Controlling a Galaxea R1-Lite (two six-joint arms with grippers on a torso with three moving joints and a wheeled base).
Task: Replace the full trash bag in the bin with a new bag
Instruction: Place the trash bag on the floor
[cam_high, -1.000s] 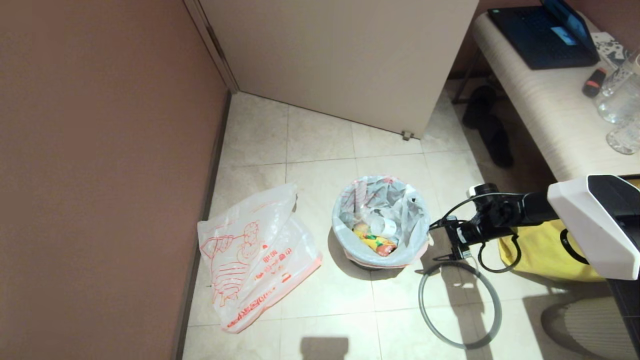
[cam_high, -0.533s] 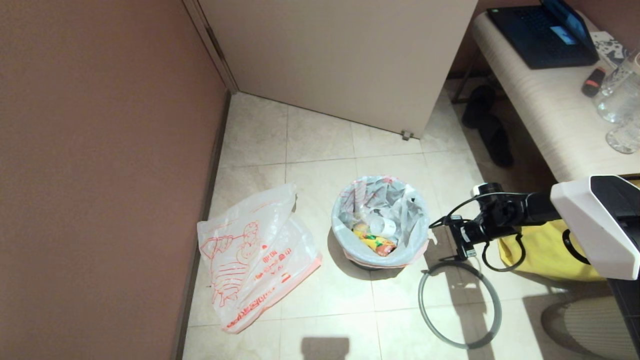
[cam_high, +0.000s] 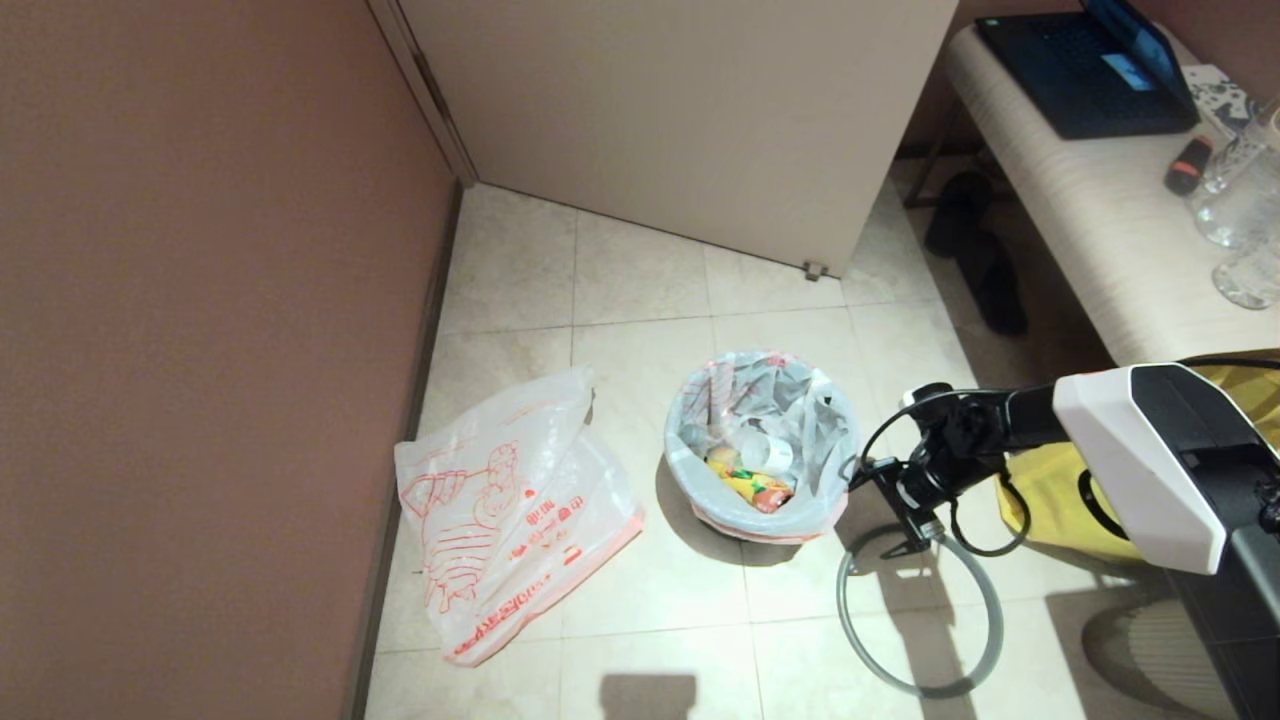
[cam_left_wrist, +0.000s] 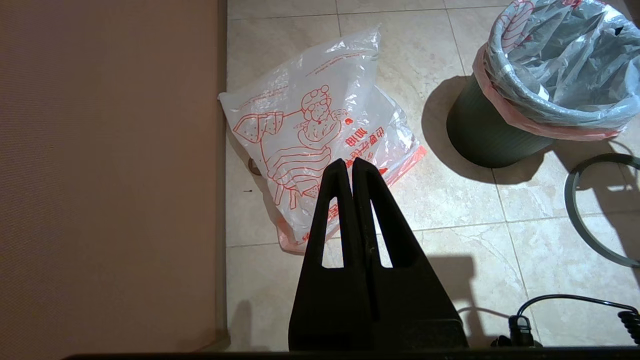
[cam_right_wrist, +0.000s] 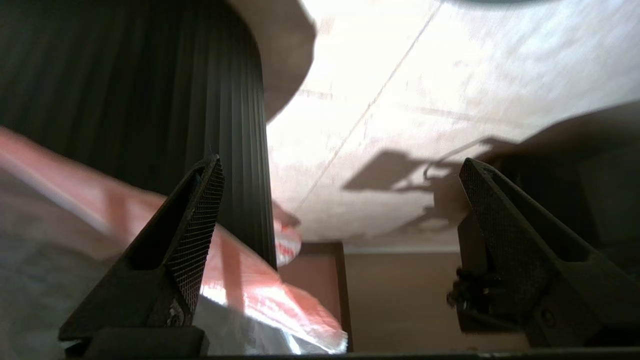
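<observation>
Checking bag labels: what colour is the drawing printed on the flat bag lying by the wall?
Red-orange line drawing on the new bag, clearest in the left wrist view.

Yellow cloth tote (cam_high: 1055, 500) on tiled floor (cam_high: 640, 290); laptop (cam_high: 1085, 65), glasses (cam_high: 1235, 215) on striped bench (cam_high: 1080, 230); dark slippers (cam_high: 975, 250) beneath; door (cam_high: 680, 110) behind

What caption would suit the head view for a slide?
Right gripper, jaws open, beside the bin lined with the full trash bag; grey hoop and new bag on the floor.
</observation>
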